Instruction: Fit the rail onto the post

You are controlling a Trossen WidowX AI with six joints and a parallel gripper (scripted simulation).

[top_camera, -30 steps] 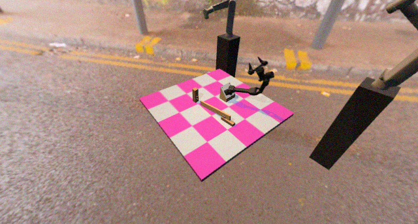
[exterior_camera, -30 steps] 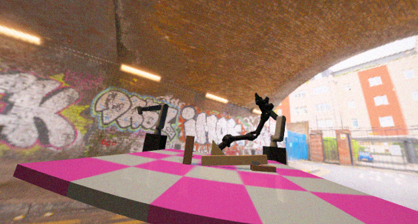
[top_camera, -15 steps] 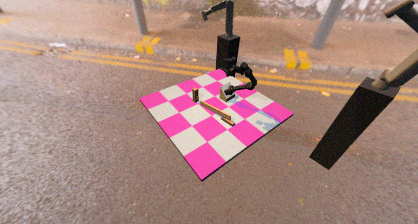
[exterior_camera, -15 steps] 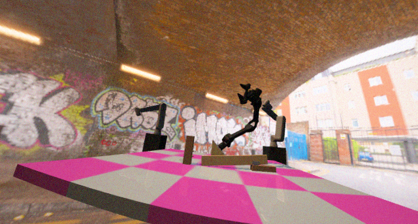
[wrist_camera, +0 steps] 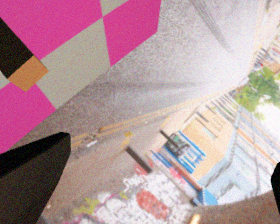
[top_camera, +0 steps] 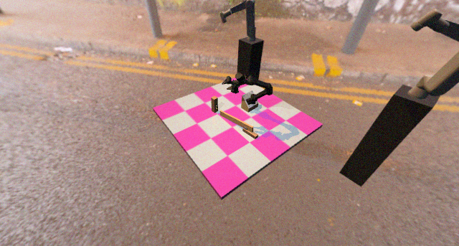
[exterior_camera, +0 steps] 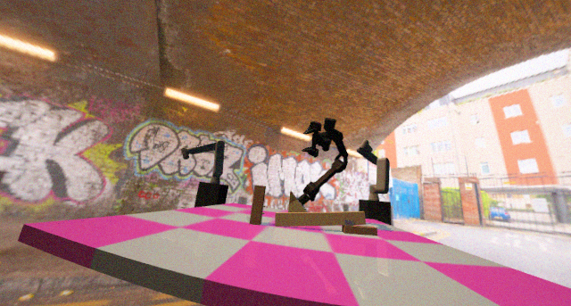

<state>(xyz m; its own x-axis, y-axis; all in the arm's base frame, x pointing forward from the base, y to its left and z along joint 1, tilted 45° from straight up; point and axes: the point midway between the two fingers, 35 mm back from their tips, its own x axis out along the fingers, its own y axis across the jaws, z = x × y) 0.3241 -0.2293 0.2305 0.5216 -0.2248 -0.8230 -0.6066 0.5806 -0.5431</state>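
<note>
The wooden rail (top_camera: pixel 234 120) (exterior_camera: pixel 312 219) lies low, its near end just short of the post with a small gap. Its far end is at the low footboard block (top_camera: pixel 250 133) (exterior_camera: pixel 367 230); the bracket is too small to judge. The short wooden post (top_camera: pixel 214 104) (exterior_camera: pixel 257 205) stands upright. In the wrist view a dark block with an orange end (wrist_camera: pixel 28 73), apparently the post, shows at the upper left. The pegs are barely visible. My gripper (top_camera: pixel 226 85) (exterior_camera: pixel 304 141) (wrist_camera: pixel 173 157) is open and empty, raised well above the table, back from the post and rail.
The arm's base stands by a grey wedge-shaped block (top_camera: pixel 245 105) (exterior_camera: pixel 295 204) behind the rail. The table has a pink and white checked top (top_camera: pixel 229 140) (exterior_camera: pixel 285 266). Two black pedestals (top_camera: pixel 249 57) (top_camera: pixel 389 135) with other arms stand off the table.
</note>
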